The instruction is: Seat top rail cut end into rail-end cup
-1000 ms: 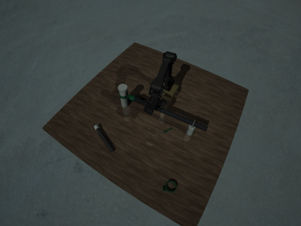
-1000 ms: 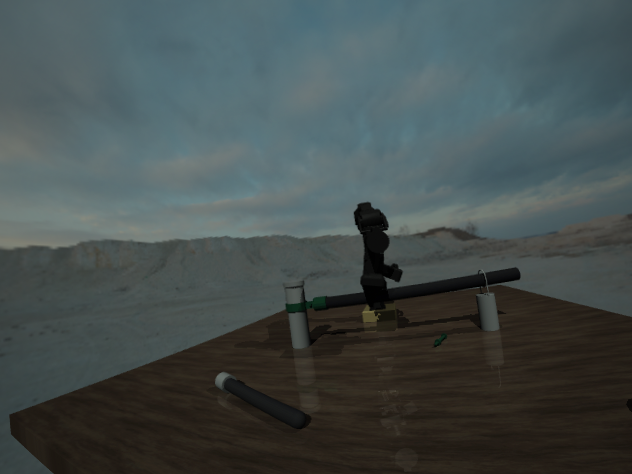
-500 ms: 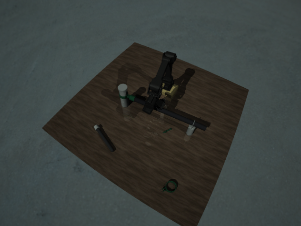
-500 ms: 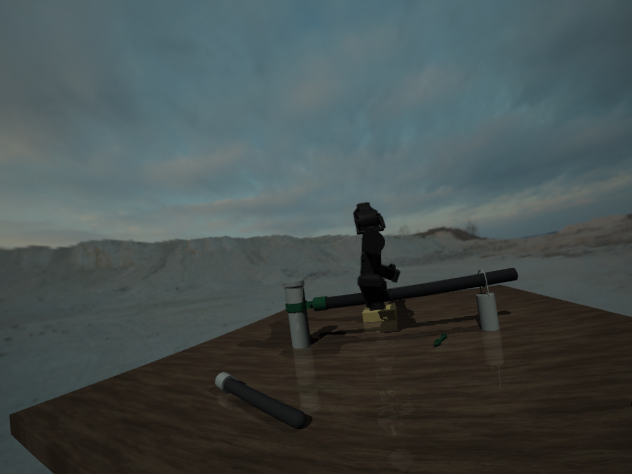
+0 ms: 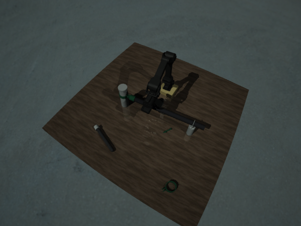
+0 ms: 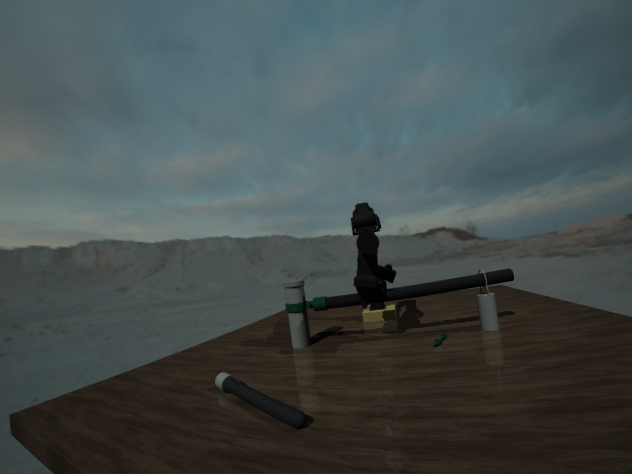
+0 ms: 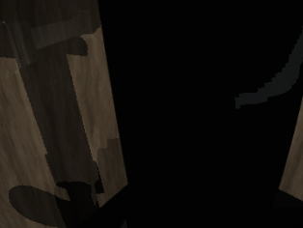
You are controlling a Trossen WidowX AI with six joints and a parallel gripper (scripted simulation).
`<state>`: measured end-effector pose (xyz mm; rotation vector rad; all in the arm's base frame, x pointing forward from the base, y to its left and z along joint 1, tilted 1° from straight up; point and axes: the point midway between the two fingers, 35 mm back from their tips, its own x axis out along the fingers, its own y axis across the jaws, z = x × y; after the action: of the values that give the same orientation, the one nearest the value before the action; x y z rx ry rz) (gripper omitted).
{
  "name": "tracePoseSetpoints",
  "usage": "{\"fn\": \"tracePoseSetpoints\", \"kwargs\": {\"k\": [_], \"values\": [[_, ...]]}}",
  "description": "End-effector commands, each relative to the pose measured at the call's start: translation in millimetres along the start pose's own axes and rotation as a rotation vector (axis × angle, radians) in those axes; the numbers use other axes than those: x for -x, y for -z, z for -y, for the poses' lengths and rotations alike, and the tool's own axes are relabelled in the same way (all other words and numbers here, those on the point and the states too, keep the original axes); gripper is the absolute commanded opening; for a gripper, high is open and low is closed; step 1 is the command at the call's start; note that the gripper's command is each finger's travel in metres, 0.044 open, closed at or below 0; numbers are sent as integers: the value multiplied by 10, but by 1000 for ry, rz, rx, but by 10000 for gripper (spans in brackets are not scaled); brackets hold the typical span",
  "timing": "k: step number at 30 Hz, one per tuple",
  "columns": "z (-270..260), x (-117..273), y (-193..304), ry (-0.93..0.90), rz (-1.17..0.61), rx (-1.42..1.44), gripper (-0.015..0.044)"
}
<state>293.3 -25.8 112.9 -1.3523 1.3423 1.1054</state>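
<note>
The dark grey rail (image 5: 179, 116) (image 6: 428, 288) runs from the green rail-end cup (image 5: 132, 97) (image 6: 319, 303) out through the thin wire loop (image 6: 482, 272) above the small white post (image 5: 190, 130) (image 6: 488, 312). Its near end meets the cup's mouth; how deep it sits is hidden. The cup hangs on the green brace band (image 5: 123, 97) (image 6: 294, 307), which is around the big white post (image 5: 124, 103) (image 6: 299, 331), a little below its cap (image 5: 122, 87) (image 6: 294, 283). My gripper (image 5: 155, 106) (image 6: 375, 297) is shut on the rail between cup and loop. The wrist view is mostly black.
The yellow block (image 5: 171, 90) (image 6: 378, 313) is by the arm's base. A small green part (image 5: 167, 130) (image 6: 440, 340) lies near the small post. A dark rod with a white end (image 5: 105, 139) (image 6: 265, 403) lies in front. A green ring (image 5: 176, 186) lies near the table's front corner.
</note>
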Motion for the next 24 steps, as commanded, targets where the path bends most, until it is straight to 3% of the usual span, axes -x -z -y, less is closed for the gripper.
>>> {"fn": "tracePoseSetpoints", "kwargs": {"k": [1, 24], "values": [[2, 6, 68, 5, -12, -4, 0], [-5, -20, 119, -1, -1, -1, 0]]}}
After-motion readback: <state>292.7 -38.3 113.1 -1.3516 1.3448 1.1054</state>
